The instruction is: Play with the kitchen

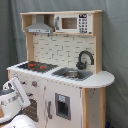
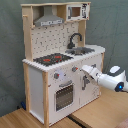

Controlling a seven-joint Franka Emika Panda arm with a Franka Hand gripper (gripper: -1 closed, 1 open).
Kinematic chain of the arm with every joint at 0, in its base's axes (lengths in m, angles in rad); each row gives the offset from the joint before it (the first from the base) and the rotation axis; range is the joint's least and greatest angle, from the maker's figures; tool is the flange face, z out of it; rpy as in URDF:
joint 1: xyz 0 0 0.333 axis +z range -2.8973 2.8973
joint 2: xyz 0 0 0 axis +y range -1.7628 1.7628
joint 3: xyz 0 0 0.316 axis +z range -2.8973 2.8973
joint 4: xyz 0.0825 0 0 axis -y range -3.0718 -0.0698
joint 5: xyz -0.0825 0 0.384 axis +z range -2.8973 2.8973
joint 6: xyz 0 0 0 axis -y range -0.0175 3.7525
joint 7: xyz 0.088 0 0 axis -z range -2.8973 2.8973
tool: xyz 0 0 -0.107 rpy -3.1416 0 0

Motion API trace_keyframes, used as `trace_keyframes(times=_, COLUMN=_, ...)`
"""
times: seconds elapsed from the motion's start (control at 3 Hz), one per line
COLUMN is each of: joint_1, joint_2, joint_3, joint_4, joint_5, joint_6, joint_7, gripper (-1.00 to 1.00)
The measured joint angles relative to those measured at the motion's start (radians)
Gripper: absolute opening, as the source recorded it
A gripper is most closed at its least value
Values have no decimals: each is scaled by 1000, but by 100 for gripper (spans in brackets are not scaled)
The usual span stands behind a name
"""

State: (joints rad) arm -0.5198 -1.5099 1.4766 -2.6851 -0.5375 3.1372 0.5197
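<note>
In the first exterior view, the tall white and light-wood toy kitchen (image 1: 60,70) fills most of the frame against a grey curtain. Its worktop carries a black hob with red rings (image 1: 35,65) toward the first exterior view's left end and a grey sink (image 1: 71,74) with a curved black tap (image 1: 85,59) toward the right end, which is rounded. A grey hood (image 1: 40,26) and a white microwave panel (image 1: 73,23) sit under the top shelf. The white robot arm (image 1: 12,100) shows at the lower left corner, just beside the oven front; its fingers stand open here.

In the second exterior view, the kitchen stands on a light wooden bench (image 2: 30,119), close to its rear edge. The arm's white gripper (image 2: 88,70) reaches in from the second exterior view's right, its tip at the front panel beside a knob (image 2: 74,69), right of the windowed oven door (image 2: 63,94). The fingers are open.
</note>
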Motion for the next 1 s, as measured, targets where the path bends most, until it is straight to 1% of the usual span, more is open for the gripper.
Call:
trace_keyframes(times=0.33, joint_1=-54, joint_2=0, joint_3=-3, joint_4=2, joint_5=0, joint_6=74, joint_7=51, gripper=100)
trace_keyframes(times=0.67, joint_1=-115, joint_2=0, joint_3=-28, joint_4=1, joint_5=0, joint_6=148, joint_7=69, gripper=100)
trace_keyframes(times=1.0, joint_1=-184, joint_2=0, joint_3=-35, joint_4=6, joint_5=1, joint_6=221, joint_7=68, gripper=100)
